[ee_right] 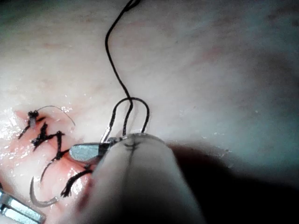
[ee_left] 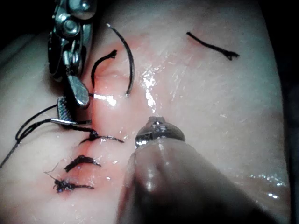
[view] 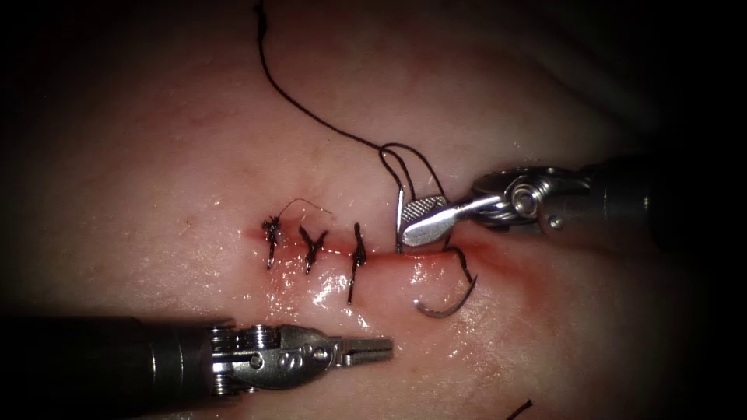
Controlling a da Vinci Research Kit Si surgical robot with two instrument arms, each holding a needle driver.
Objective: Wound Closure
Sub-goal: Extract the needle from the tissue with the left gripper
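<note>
Right hand [view: 405, 225], apart, straddles one thread [view: 311, 117]; left hand [view: 385, 350] together, empty; three stitches [view: 315, 249], one needle [view: 451, 303] loose.

Tissue [view: 194, 140] carries the cut [view: 389, 255] running left to right. Three stitches [view: 311, 249] sit across the cut's left part, above and just left of the left tool [view: 372, 350] tip, which lies below the cut, clear of everything. Right tool [view: 416, 222] comes over the cut's right part, its tip at the cut line just right of the third stitch. Thread [view: 311, 117] runs from the far upper side down to this tool's tip and loops there. Needle [view: 451, 303] lies on the tissue below the right tool, up and right of the left tool's tip. A cut end of thread [view: 520, 408] lies well right of the left tool.
</note>
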